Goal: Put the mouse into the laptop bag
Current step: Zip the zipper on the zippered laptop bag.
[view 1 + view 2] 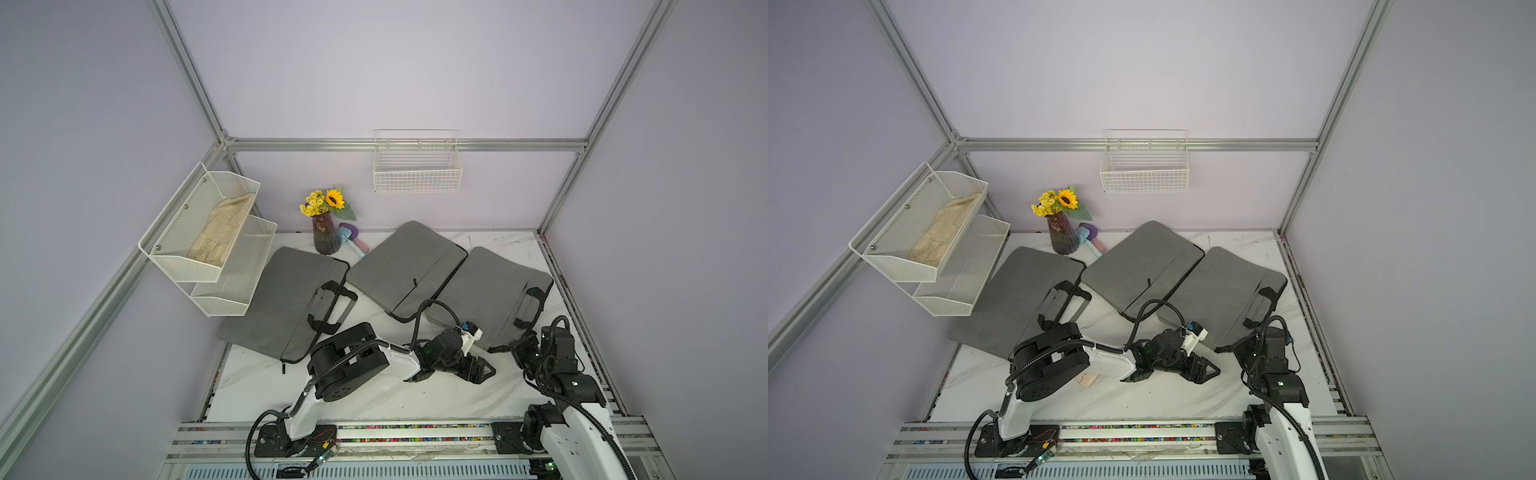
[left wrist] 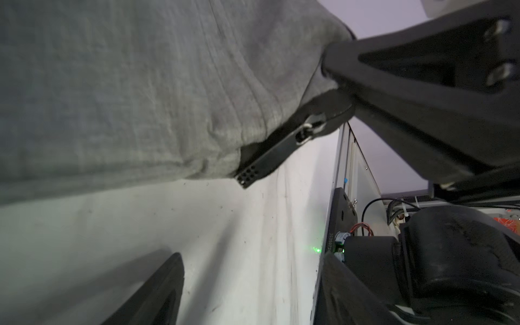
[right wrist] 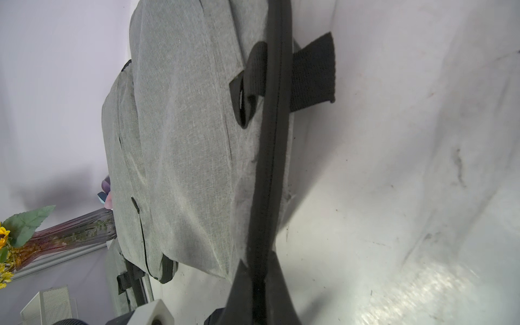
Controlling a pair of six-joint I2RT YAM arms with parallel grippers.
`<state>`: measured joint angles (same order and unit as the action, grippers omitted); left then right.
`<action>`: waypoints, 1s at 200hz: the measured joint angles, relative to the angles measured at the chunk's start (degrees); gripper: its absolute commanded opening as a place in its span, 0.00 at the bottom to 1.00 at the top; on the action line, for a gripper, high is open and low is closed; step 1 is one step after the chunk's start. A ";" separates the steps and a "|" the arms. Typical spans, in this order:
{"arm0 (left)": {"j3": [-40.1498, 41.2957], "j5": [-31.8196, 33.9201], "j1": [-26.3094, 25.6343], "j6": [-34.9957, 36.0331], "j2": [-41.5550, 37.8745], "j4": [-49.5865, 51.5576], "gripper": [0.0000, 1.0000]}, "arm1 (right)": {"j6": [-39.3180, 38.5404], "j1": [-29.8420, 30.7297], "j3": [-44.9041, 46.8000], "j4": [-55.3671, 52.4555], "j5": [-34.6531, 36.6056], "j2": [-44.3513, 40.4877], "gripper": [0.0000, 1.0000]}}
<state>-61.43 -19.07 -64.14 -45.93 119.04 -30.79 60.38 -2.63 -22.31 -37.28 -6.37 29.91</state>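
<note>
Inspector: Pincers?
Assessor: Right gripper clamped on the rightmost laptop bag, at its zipper edge. Left gripper wide, empty.
Inspector: Mouse?
Assessor: Mouse lower centre, beneath left arm. Hold the edge steady; approach low.

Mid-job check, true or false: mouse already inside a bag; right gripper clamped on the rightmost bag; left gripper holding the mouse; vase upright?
The mouse is inside a laptop bag. False: it lies on the table, beneath the left arm.
The right gripper is shut on the zip edge of the rightmost laptop bag. True.
The left gripper holds the mouse. False: it is open and empty.
The vase stands upright. True.
</note>
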 measured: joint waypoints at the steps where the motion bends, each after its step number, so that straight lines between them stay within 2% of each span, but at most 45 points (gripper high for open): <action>1: 0.00 0.00 0.07 -0.09 0.02 -0.15 0.80 | 0.00 0.00 0.00 0.02 0.00 0.00 0.00; 11: 0.00 -0.02 0.48 -0.39 0.02 -1.29 0.80 | 0.00 0.00 0.02 0.07 -0.35 0.00 0.00; 27: -0.09 -0.37 1.33 -1.25 0.35 -2.99 0.73 | 0.00 0.00 0.04 0.26 -0.83 0.09 0.00; 78: -0.13 -1.81 3.74 -2.60 1.31 -5.73 0.76 | 0.00 0.00 0.66 0.90 -1.31 0.37 0.00; 200: -2.19 -3.41 1.86 -3.23 1.31 -6.29 0.69 | 0.24 -0.22 2.84 3.58 -2.91 0.66 0.00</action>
<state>-63.61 -22.48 -62.28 -49.17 120.36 -37.08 60.62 -2.85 -19.46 -33.69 -9.28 30.57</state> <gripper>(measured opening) 0.690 0.076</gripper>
